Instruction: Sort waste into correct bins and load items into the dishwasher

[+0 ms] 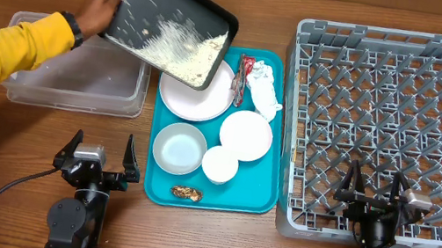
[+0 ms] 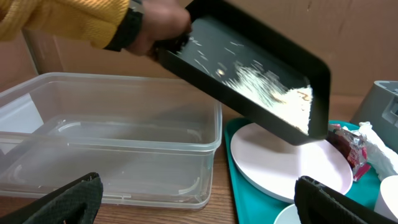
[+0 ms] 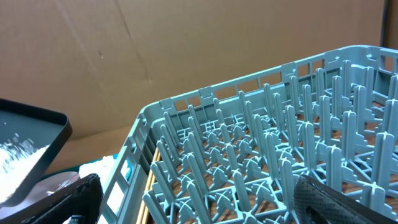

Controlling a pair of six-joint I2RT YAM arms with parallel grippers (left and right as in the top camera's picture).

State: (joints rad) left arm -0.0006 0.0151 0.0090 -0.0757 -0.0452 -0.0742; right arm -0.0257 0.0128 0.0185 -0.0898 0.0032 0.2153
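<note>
A person's hand in a yellow sleeve (image 1: 2,45) tilts a black tray (image 1: 170,22) holding white crumbs over a large white plate (image 1: 196,93) on the teal tray (image 1: 258,197). The black tray also shows in the left wrist view (image 2: 249,74). The teal tray also holds a smaller white plate (image 1: 246,135), a pale blue bowl (image 1: 179,148), a small white cup (image 1: 220,164), a red wrapper (image 1: 243,79), crumpled white tissue (image 1: 264,86) and a brown scrap (image 1: 186,192). My left gripper (image 1: 98,158) is open and empty near the front edge. My right gripper (image 1: 377,191) is open and empty at the grey dishwasher rack (image 1: 390,124).
A clear plastic bin (image 1: 77,79) stands left of the teal tray, and appears in the left wrist view (image 2: 106,143). The rack fills the right side and the right wrist view (image 3: 261,143). A cardboard wall stands behind the table.
</note>
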